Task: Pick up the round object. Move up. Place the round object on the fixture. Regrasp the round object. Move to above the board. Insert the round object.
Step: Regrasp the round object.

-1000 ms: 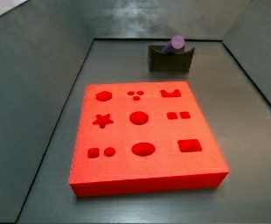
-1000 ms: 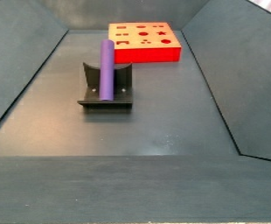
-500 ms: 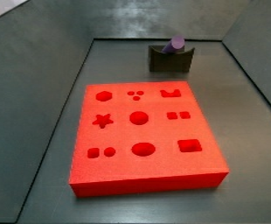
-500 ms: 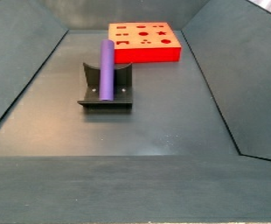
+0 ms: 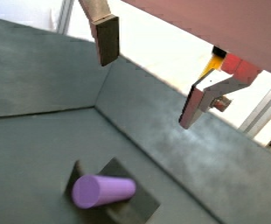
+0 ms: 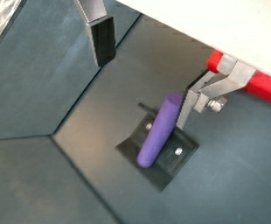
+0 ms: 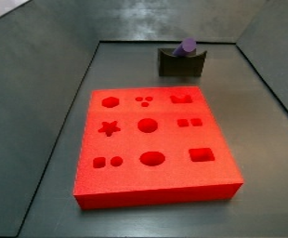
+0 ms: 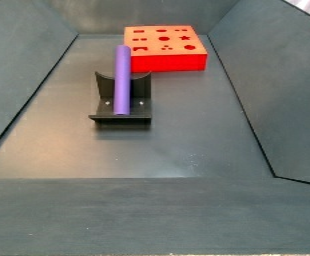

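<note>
Illumination is even and moderate in all four views, with no hard shadows. In both side views the dark floor [image 8: 185,130] carries a soft, diffuse sheen rather than sharp glare, and the board [image 7: 153,144] reads saturated orange-red with its cut-outs clearly resolved. The round object [image 8: 120,78] casts only a faint, soft shadow on the fixture [image 8: 122,108]. All pictures are low in resolution, so edges appear slightly soft. In both wrist views the gripper [image 6: 149,61] sits close to the lens; its fingers [image 5: 107,39] are mildly blurred, and a bright, overexposed area appears at the picture edge behind them.
</note>
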